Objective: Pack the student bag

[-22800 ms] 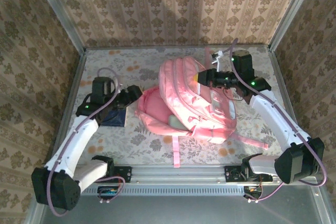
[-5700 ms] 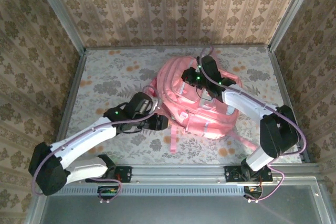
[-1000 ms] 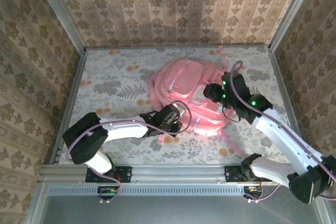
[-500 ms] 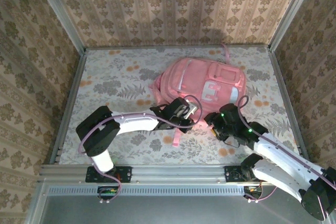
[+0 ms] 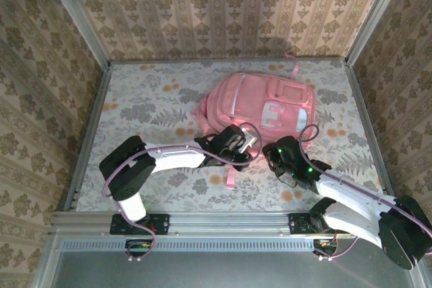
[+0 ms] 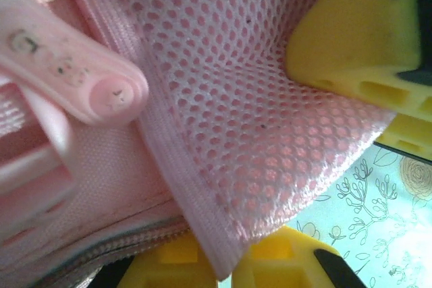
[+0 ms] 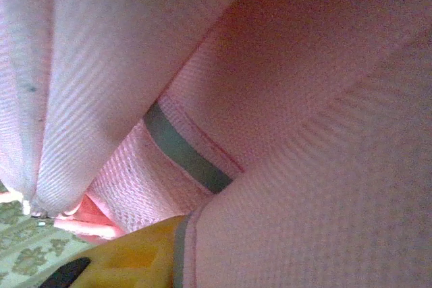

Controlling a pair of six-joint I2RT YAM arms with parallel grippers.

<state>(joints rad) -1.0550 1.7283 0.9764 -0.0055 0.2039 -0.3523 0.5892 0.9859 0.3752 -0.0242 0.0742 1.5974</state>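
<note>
The student bag, a large pink backpack with pale panels, lies flat at the middle back of the table, front pockets up. My left gripper is at its near edge. In the left wrist view this gripper is shut on the bag's pink mesh panel, pinched between its yellow fingers. My right gripper is beside it at the same near edge. In the right wrist view pink fabric lies tight over its lower yellow finger and hides the other finger.
A loose pink strap trails from the bag toward the front rail. Another strap loop reaches the back wall. The floral table cloth is bare on the left. Both forearms lie low over the near table.
The bag has slid back and turned straighter. My right gripper left the bag's right side, came to its near edge and is closing. My left gripper shifted right and closed on the mesh.
</note>
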